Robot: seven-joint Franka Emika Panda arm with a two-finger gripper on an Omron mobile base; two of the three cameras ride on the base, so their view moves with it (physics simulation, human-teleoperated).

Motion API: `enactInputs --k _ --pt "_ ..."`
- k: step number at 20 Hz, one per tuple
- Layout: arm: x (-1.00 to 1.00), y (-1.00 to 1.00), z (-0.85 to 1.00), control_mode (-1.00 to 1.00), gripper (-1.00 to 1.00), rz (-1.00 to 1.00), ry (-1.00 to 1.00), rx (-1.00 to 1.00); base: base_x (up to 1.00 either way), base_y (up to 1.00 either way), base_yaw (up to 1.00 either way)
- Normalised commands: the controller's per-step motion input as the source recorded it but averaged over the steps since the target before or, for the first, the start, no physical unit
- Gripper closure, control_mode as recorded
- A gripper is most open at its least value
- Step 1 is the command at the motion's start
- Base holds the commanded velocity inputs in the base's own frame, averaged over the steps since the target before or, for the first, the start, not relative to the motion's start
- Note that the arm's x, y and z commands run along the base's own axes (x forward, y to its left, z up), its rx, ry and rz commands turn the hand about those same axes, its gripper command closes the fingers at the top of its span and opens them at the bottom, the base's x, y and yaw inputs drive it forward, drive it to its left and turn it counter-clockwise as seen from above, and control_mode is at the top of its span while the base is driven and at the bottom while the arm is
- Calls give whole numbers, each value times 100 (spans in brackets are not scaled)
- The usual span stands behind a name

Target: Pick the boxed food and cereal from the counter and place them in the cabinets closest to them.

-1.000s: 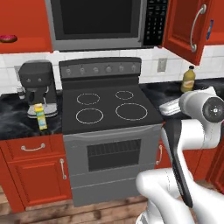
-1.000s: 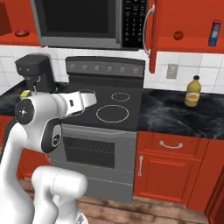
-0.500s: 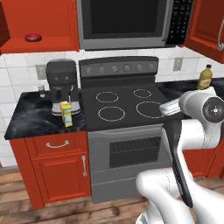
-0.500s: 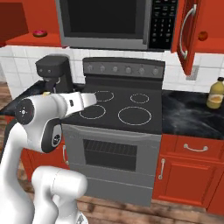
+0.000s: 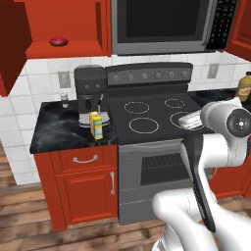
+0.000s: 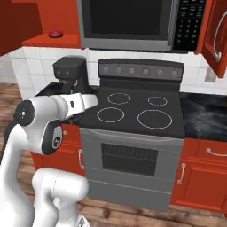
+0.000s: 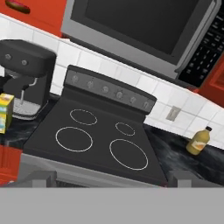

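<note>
Driving left: whole view shifted, small yellow-green carton [image 5: 96,124] now at 9 o'clock on glossy black counter [image 5: 54,132], beside black coffee machine [image 5: 90,93]. End effector wide, empty; pickup nearer.

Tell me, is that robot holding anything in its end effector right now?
No, nothing is held. In the hand view the end effector is open over the stovetop, with the small yellow box untouched on the counter.

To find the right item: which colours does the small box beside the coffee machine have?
The box is yellow with green, clearest in the left base view.
</note>
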Motion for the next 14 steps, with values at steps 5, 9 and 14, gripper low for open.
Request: enactInputs --k 5,9,14 --pt "0 0 0 100 -100 0 0 0 0 36 0" --pt "0 0 0 100 -100 0 0 0 -6 34 0" --pt "0 0 0 100 -100 0 0 0 -3 35 0"
